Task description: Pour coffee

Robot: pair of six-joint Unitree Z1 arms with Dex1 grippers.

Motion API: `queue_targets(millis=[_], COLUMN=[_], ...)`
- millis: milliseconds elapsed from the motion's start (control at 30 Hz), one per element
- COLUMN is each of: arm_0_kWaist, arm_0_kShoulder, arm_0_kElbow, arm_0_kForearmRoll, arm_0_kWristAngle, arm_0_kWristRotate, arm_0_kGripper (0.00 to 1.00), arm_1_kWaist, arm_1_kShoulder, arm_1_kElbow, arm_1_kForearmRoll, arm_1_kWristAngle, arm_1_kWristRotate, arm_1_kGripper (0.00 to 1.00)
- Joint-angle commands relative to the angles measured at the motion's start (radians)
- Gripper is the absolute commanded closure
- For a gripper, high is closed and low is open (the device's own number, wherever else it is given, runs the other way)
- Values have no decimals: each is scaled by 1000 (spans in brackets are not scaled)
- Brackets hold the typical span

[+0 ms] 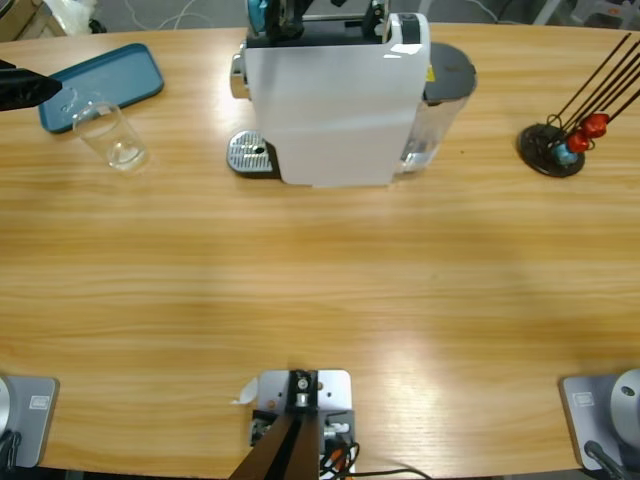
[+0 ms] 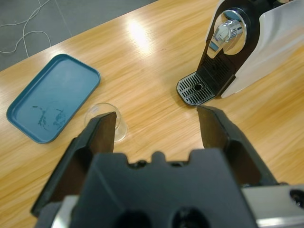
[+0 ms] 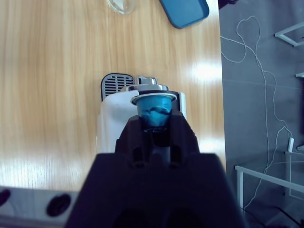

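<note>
Overhead, the white coffee machine [image 1: 335, 110] stood at the table's far middle, and the right gripper [image 3: 154, 124], jaws pinching a blue capsule [image 3: 154, 110], hung directly above its top. Nearer the empty glass [image 2: 105, 121], the left gripper [image 2: 156, 126] gaped wide; no coffee showed yet.

Glossy white plastic coffee machine [image 1: 335, 105] on smooth, sheeny wooden table [image 1: 320, 300].

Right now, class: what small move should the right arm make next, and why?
Probably lower the blue capsule into the machine. The right gripper is shut on it directly above the machine's top, and the glass is not yet on the drip grate.
</note>
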Motion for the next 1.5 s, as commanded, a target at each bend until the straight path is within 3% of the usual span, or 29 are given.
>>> queue_targets(millis=[33, 1100, 1133, 1200, 1233, 1500], arm_0_kWaist=[5, 5, 5, 5, 5, 5], arm_0_kShoulder=[3, 1, 1, 2, 2, 1], arm_0_kElbow=[41, 41, 41, 41, 41, 41], arm_0_kForearmRoll=[-12, -16, -16, -16, -16, -16], arm_0_kWristAngle=[-18, -18, -18, -18, -18, -19], arm_0_kWristRotate=[8, 9, 9, 9, 9, 10], arm_0_kGripper=[262, 262, 262, 263, 262, 262], arm_1_kWaist=[-30, -36, -36, -36, -36, -36], arm_1_kShoulder=[46, 75, 75, 77, 77, 83], arm_1_kElbow=[3, 8, 8, 8, 8, 2], arm_1_kForearmRoll=[11, 12, 13, 16, 17, 24], arm_1_kWristAngle=[-24, -18, -17, -17, -16, -13], arm_1_kWristRotate=[-12, 9, 15, 26, 30, 32], arm_1_kGripper=[1000, 1000, 958, 754, 713, 707])
